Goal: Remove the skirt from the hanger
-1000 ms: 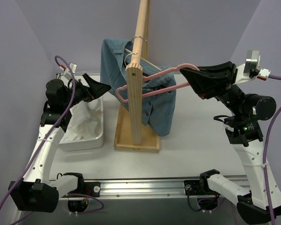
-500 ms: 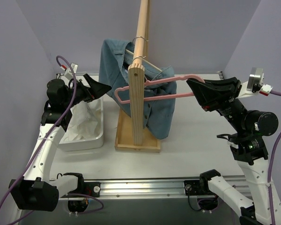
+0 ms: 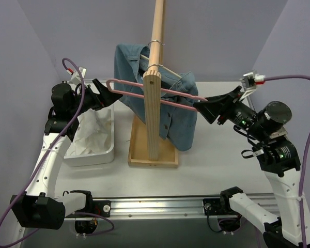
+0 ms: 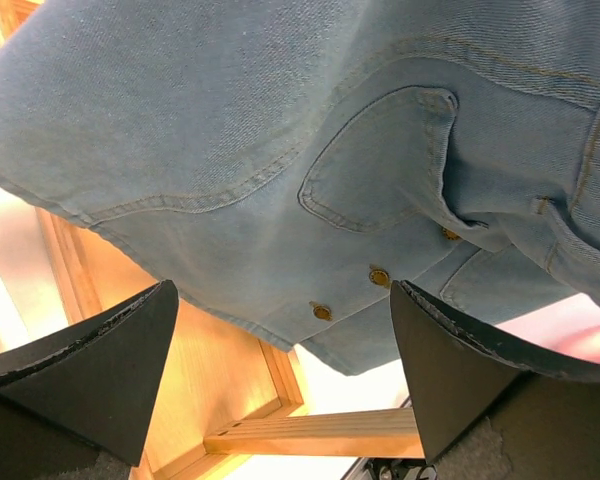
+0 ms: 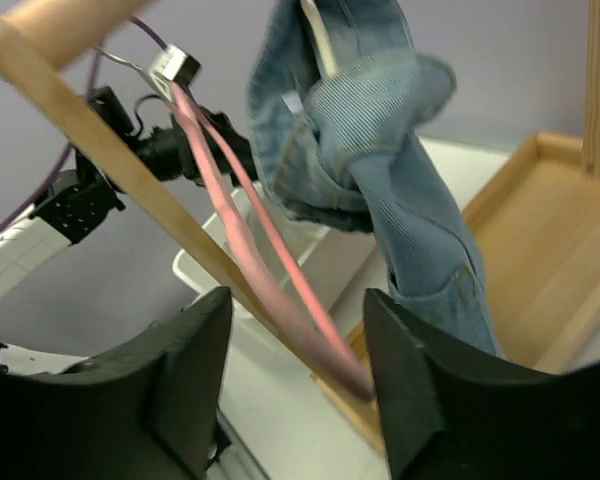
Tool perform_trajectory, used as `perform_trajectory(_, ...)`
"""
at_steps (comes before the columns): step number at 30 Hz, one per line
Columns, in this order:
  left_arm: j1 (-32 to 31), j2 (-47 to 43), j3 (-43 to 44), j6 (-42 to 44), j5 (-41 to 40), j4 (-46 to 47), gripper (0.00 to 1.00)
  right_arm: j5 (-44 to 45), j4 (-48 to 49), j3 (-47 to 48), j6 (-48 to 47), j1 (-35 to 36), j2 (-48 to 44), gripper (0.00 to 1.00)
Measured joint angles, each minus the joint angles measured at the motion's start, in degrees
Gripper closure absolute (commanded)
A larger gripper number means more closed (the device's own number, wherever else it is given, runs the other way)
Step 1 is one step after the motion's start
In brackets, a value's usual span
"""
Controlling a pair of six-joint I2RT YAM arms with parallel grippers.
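Lying crumpled in the white tray (image 3: 101,156) left of the wooden stand (image 3: 152,119), the skirt (image 3: 90,132) is already off the hanger (image 5: 265,265). It looks light and limp, best pinched at a bunched fold. Nothing else shows in the tray. Also left of the stand, the left gripper (image 4: 282,288) gapes empty. The stiff, slick hanger crosses behind the stand's front post. Right of the stand, the right gripper (image 5: 295,300) has its jaws parted around the hanger's end.

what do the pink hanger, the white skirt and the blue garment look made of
Hanger: likely smooth pink plastic, uniform colour, faint sheen. Skirt: white fabric, matte, crumpled in soft folds. Blue garment: denim, visible twill weave, stitched pocket, brassy buttons.
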Motion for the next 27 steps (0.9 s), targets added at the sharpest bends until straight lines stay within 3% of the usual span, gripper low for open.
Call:
perform_trajectory(3, 0.0, -0.02, 0.09, 0.28, -0.44, -0.76, 0.04, -0.09, -5.16, -0.02, -0.87, 0.0, 1.62, 0.36)
perform_trajectory(13, 0.0, -0.35, 0.46, 1.36, -1.05, -3.1, 0.04, 0.02, -12.52, 9.81, -3.37, 0.0, 4.0, 0.3)
perform_trajectory(17, 0.0, -0.74, 0.5, 1.99, -1.57, -3.85, 0.04, 0.2, -14.36, 11.43, -3.87, 0.0, 3.87, 0.23)
perform_trajectory(27, 0.0, -3.8, 0.5, 4.48, -7.37, -8.13, 0.05, 4.66, -19.08, 23.54, -5.29, 0.0, 7.74, 0.17)
